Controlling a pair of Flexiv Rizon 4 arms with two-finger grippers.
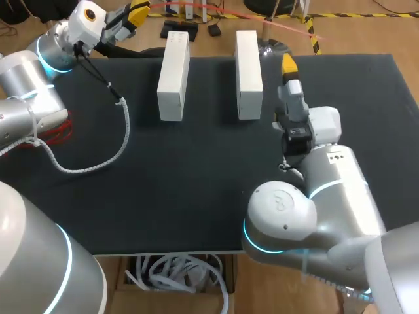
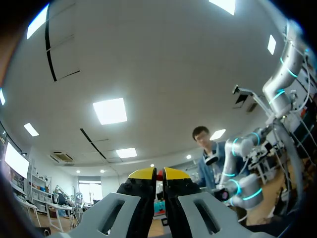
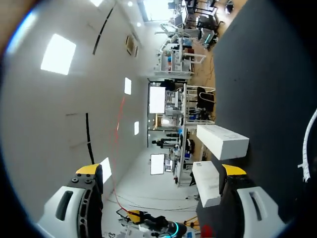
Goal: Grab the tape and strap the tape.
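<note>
Two long white boxes [image 1: 173,77], matte and hard-edged, lie side by side at the upper middle of the dark, felt-like tabletop [image 1: 196,176]; a thin red tape stretches from the left gripper across the top of the view, so I judge the tape already grabbed; the left gripper [image 1: 137,12], raised at upper left, has its fingers clenched on the tape; the right gripper [image 1: 289,65], beside the boxes, holds its fingers spread wide.

Table [image 1: 196,196]: dark matte top. Two white oblong boxes on its far half. Left box [image 1: 173,77] taken as landmark; its long axis runs toward the far edge. Right box [image 1: 249,75] lies parallel to it, well apart, with bare table between. Their ends sit roughly level.
</note>
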